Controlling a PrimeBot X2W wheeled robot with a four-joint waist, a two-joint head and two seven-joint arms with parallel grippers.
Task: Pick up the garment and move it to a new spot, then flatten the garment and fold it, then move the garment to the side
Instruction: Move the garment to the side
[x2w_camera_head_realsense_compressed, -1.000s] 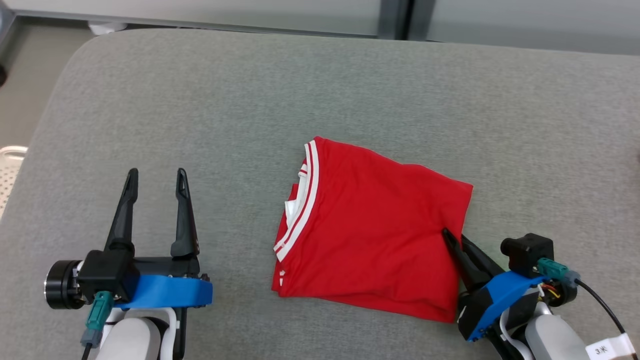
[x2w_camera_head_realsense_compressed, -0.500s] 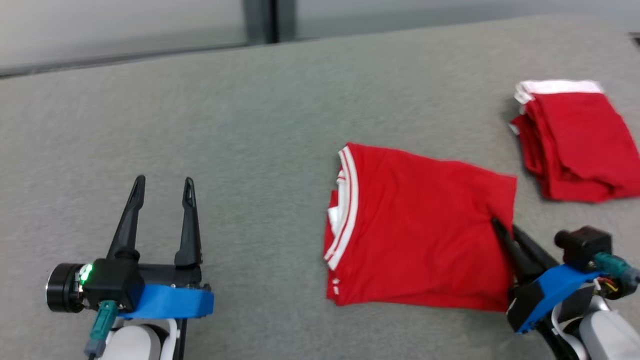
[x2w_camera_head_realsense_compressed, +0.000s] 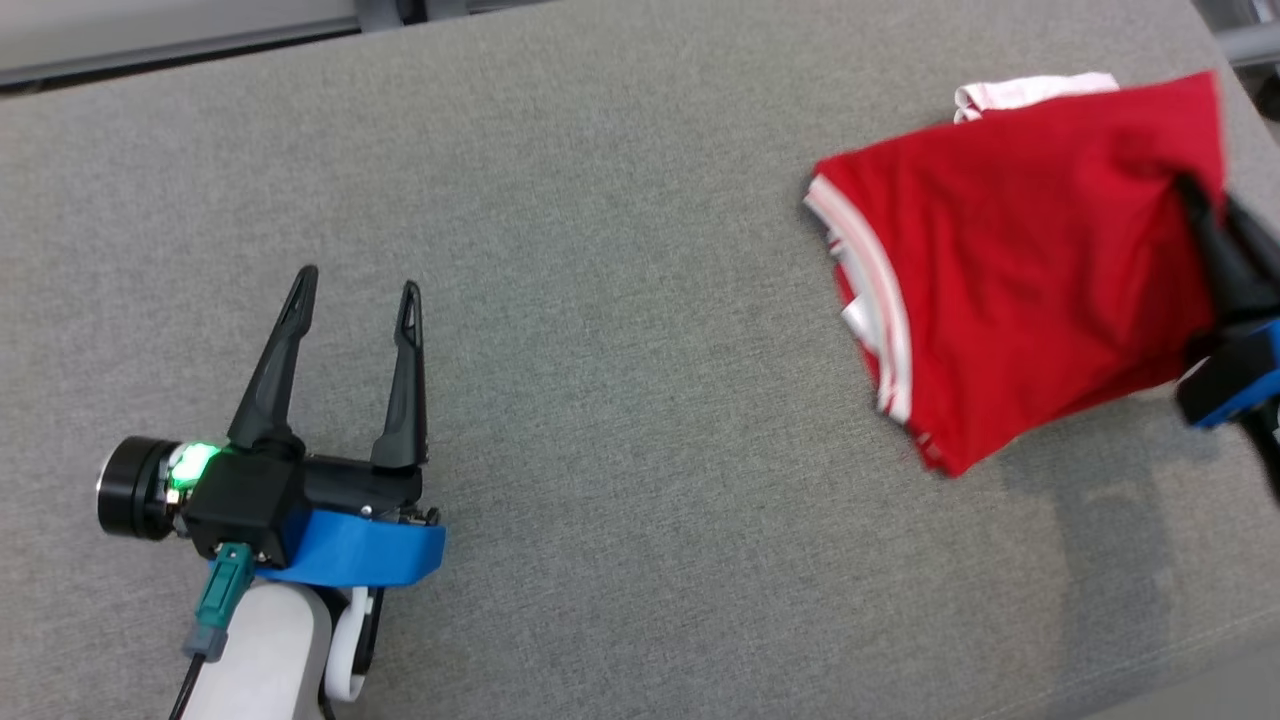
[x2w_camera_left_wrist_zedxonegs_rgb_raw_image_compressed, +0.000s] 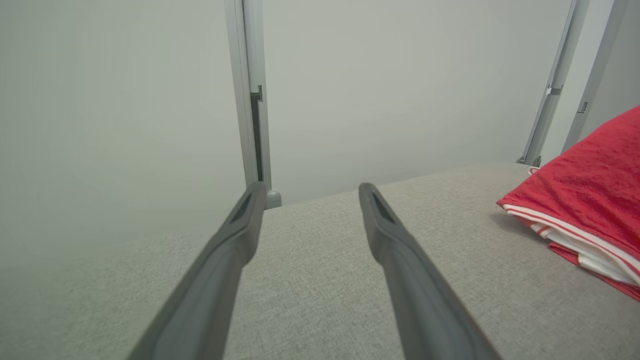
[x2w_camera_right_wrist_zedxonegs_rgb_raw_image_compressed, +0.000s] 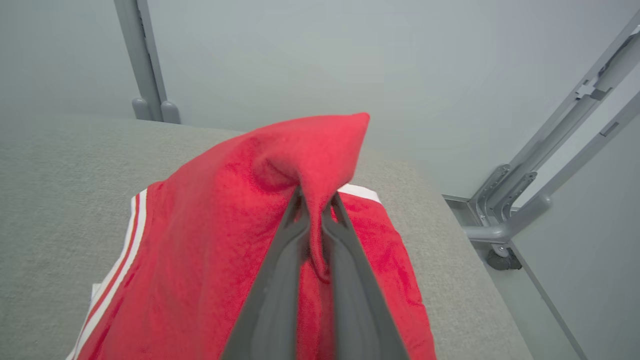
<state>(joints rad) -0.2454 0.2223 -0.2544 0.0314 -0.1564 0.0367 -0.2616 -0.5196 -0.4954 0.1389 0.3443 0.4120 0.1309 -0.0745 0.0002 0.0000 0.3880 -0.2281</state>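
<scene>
Up comes the garment (x2w_camera_head_realsense_compressed: 1010, 290), which lay flat on the bench (x2w_camera_head_realsense_compressed: 620, 300) a second ago and now hangs off it, carried toward the far right corner while the head camera swings round to follow. The right end effector (x2w_camera_head_realsense_compressed: 1200, 205) is clamped on one bunched edge of the red cloth, its fingers pressed together with a ridge of fabric pinched between them, plain in the right wrist view (x2w_camera_right_wrist_zedxonegs_rgb_raw_image_compressed: 315, 200). A shadow (x2w_camera_head_realsense_compressed: 1100, 520) on the grey surface says the lower edge is clear of it. The left end effector (x2w_camera_head_realsense_compressed: 357, 280) sits well apart at the near left, fingers spread, holding nothing.

The worry is that single pinch point. The folded layers droop from one edge, and the striped collar side already sags, so a quick swing could shake the fold open. The grip looks shallow, and the cloth may slide out. A white-edged cloth (x2w_camera_head_realsense_compressed: 1035, 90) peeks out just behind, so a careless drop could land askew on it, or spill over the bench's right edge nearby
</scene>
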